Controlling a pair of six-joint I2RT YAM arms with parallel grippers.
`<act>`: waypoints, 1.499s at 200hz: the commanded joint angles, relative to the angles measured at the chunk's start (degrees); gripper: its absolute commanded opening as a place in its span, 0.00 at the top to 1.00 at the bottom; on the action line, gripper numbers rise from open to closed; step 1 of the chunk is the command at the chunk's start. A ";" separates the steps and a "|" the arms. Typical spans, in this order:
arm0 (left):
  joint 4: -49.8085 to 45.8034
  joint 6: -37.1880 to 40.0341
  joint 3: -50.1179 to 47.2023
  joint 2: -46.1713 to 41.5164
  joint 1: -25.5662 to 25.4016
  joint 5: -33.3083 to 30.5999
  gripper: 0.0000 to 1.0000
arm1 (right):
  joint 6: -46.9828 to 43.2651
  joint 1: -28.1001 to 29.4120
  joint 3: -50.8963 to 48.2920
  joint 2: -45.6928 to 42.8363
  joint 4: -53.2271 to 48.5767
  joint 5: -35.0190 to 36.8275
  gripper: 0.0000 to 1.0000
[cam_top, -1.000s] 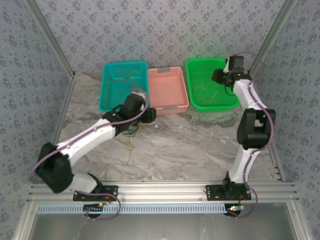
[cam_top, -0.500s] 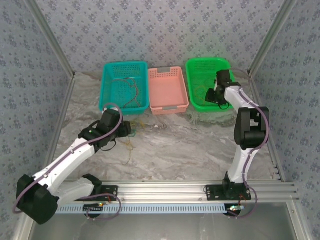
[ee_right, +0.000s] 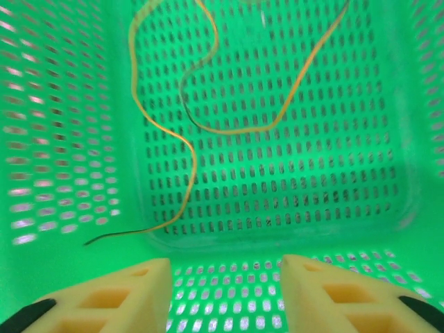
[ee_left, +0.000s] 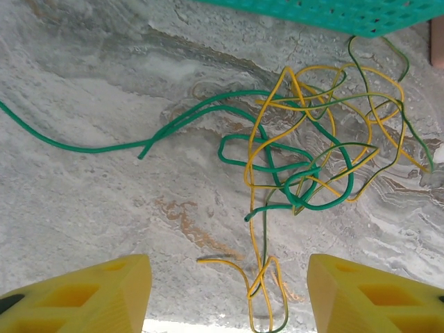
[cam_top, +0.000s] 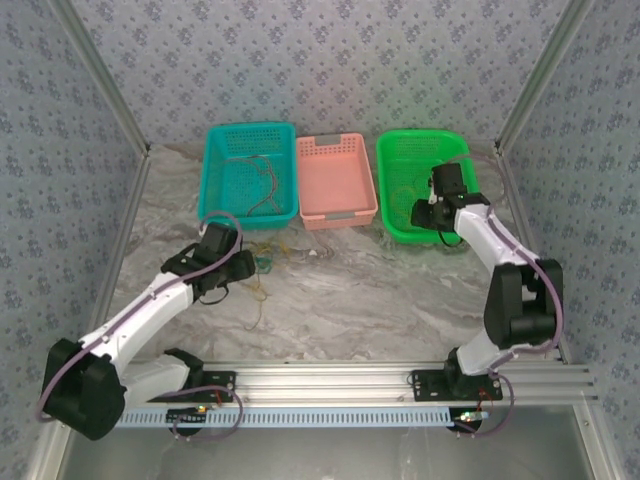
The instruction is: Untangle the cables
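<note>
A tangle of thin green and yellow cables (ee_left: 305, 163) lies on the marble table (cam_top: 380, 290) just in front of the teal basket (cam_top: 225, 165). One green end trails left, and a yellow strand runs toward me. My left gripper (ee_left: 229, 298) hovers open just above that strand, beside the tangle (cam_top: 265, 262), holding nothing. Dark wires (cam_top: 262, 180) lie inside the teal basket. My right gripper (ee_right: 225, 298) is open and empty over the near wall of the green basket (cam_top: 400, 150). An orange-yellow wire (ee_right: 187, 139) lies loose on that basket's floor.
An empty pink basket (cam_top: 337, 185) stands between the teal and green ones. All three sit along the back wall. Metal frame posts (cam_top: 135, 215) bound the table's sides. My right arm (cam_top: 510, 270) stands along the right side.
My left arm drew back from the teal basket and lowered over the tangle on the table. My right gripper moved from the green basket's far right corner to its near side.
</note>
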 commanded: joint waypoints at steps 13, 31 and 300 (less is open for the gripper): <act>5.73 -0.58 -0.26 4.16 0.43 4.10 0.40 | 0.77 11.89 -0.89 -11.81 2.16 8.02 0.47; 6.68 -0.84 -0.17 6.36 0.43 3.69 0.43 | 1.83 22.05 -2.98 -13.95 5.64 7.70 0.44; 15.37 -1.89 -9.31 2.99 11.32 14.62 0.65 | -35.88 47.41 21.10 30.39 18.46 -1.86 0.34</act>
